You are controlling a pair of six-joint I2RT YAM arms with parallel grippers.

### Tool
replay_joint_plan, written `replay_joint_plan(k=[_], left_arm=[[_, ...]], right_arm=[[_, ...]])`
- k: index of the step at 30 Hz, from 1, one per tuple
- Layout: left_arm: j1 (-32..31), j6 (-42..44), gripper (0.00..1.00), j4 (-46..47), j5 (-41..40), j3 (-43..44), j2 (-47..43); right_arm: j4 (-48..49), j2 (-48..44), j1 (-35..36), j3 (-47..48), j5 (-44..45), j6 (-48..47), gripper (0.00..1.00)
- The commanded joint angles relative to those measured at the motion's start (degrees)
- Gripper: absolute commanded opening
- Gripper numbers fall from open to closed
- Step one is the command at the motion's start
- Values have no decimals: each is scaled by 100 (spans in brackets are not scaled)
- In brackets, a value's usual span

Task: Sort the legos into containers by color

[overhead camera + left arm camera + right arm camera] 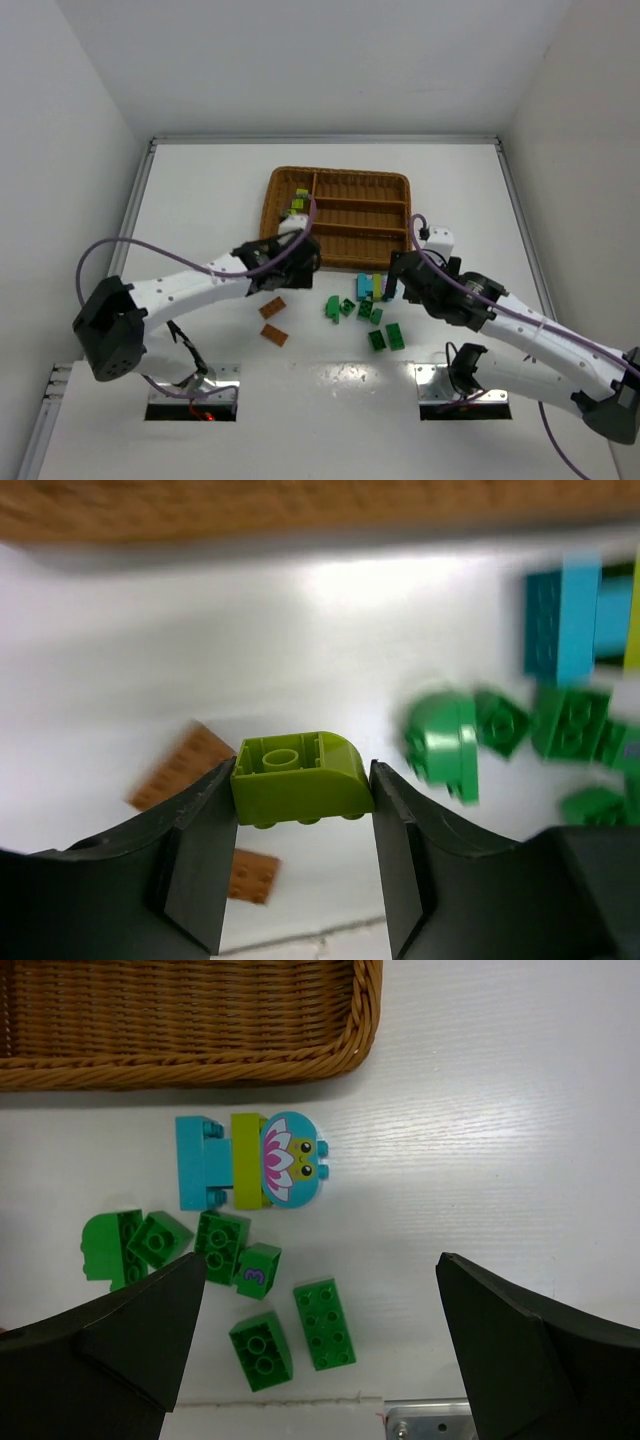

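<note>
Nearest, 2 orange-brown bricks (pixel 272 308) lie on open table (pixel 200 200). The left gripper (pixel 302 780) pinches a lime brick (pixel 298 792) just short of the wicker tray (pixel 200 1065), at its near rim. The right gripper (pixel 320 1265) hangs spread wide over green bricks (pixel 324 1324). Cyan bricks (pixel 198 1160) sit just before that rim, not touching.

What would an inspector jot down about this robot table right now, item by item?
Surface: white table, glossy near the arm bases.
Job's things: wicker tray holds lime bricks in its left section. Loose on the table lie green bricks, a cyan cluster with one lime piece, and two orange-brown plates.
Clutter: nothing seen.
Grippers: left fingers shut on a lime brick. Right fingers open, holding nothing, above the green bricks.
Cables: purple cable arcs over the left arm, and another loops by the right wrist.
Surroundings: plain white walls on three sides.
</note>
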Motion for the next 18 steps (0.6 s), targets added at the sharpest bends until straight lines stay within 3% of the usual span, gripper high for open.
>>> replay_joint_plan(k=[1, 4, 8, 12, 13, 16, 18], left_arm=[[754, 494, 43, -343, -127, 578, -284], [1502, 811, 43, -142, -188, 922, 180], [1985, 997, 43, -194, -461, 2143, 1243], [2469, 1050, 45, -132, -84, 2803, 2053], [2592, 1050, 60, -132, 74, 2996, 2289], [2707, 1120, 90, -132, 278, 3121, 2423], [2707, 1182, 94, -132, 488, 3121, 2257]], right_arm=[[98, -252, 30, -55, 65, 34, 100], [222, -166, 30, -56, -138, -99, 100], [274, 63, 30, -56, -366, -151, 100], [468, 133, 30, -4, -796, -406, 97], [521, 186, 82, -3, -884, -406, 95], [704, 309, 249, -3, -1113, -406, 94], [863, 415, 399, -3, -1323, -406, 92]])
